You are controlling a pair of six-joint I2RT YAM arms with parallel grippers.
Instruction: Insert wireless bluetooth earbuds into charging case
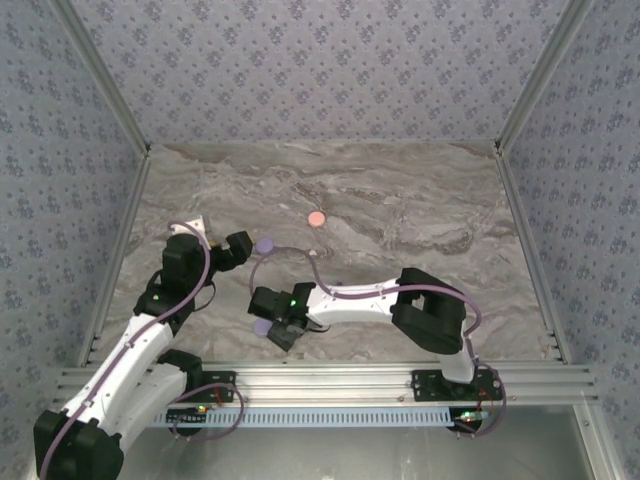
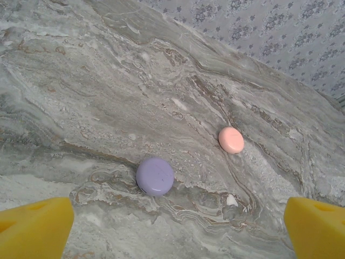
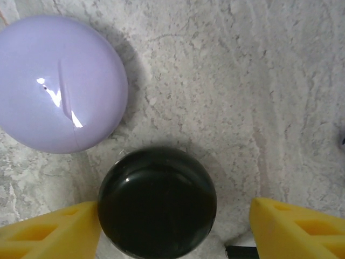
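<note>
1. White shells, black joint housings — left arm [image 1: 120, 358] and right arm [image 1: 345, 300] alike.
2. Thin purple cables [image 1: 207, 262] looped along each.
3. Wedge-shaped yellow fingers [image 3: 48, 232] — recessed pockets in their faces.

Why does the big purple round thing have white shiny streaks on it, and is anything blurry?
Right wrist view: light glares off the glossy lavender case as white streaks, the black case shows fainter glints, and both cast soft shadows on the table. Left wrist view: the other lavender case and the pink case look sharp, without strong glare.
</note>
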